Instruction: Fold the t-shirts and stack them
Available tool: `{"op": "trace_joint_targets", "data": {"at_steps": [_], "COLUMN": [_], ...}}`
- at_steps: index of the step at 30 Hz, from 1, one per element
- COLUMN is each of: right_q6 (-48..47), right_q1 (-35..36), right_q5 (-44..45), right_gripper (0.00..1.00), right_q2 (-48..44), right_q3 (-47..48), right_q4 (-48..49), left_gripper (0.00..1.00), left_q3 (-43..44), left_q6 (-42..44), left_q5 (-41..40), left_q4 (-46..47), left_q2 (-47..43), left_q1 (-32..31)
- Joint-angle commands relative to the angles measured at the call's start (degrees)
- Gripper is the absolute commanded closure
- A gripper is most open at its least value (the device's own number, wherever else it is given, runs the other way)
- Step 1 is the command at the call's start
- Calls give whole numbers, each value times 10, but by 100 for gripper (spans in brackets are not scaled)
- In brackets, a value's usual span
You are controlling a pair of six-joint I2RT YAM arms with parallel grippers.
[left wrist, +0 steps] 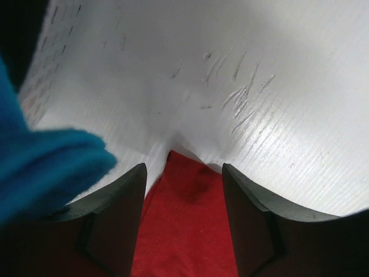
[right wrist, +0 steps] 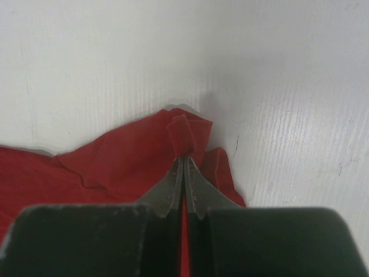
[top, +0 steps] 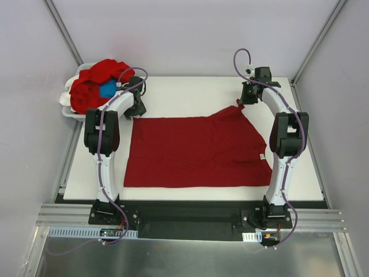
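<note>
A white table top (top: 190,95) fills the middle of a booth, its surface finely ribbed and marked in places with short scratches (left wrist: 242,92). Pale grey-white walls (top: 190,34) close it in on 3 sides, and slim metal posts (top: 62,32) slant up at the 2 far corners. Along the near edge a black base plate (top: 190,216) sits on aluminium rails (top: 323,218), with a dull brushed-metal sheet (top: 184,257) in front of it. The light is soft and even, casting only faint shadows.
</note>
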Motion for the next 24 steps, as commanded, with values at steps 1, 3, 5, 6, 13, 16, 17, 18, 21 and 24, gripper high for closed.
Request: {"op": "trace_joint_targets", "data": {"at_steps": [1,3,5,6,13,16,17,18,21,24], "right_q6": [2,2,2,2,2,1,0,2,5,7], "right_q1": [-1,-1,-1,-1,-1,-1,-1,-1,-1,-1], "right_q5": [-11,-11,-10,-10,-10,-10,-9,-10,-10,-10], "right_gripper": [99,99,99,99,99,99,99,99,99,99], "right_q2": [-18,-18,-18,-18,-23,-25,-25,-26,-28,-32], "right_q3": [7,7,6,5,3,1,0,0,-1,-6], "right_q4": [4,6,5,5,5,6,6,7,8,10], "left_gripper": [47,49,50,52,57,59,59,60,61,62], "left_q3": [31,45,53,53,47,59,63,66,81,89], "left_q6": [-31,-36,-38,-41,-58,-54,-53,-53,-53,-45], "left_q5": [-24,-24,-27,-28,6,16,21,25,42,51], "left_q4": [-45,-60,-70,-76,-95,-98,-101,-102,-113,-117], "left_q2": [30,40,45,45,49,58,62,65,79,84], "left_q1": [10,11,12,14,35,37,41,43,49,50]}}
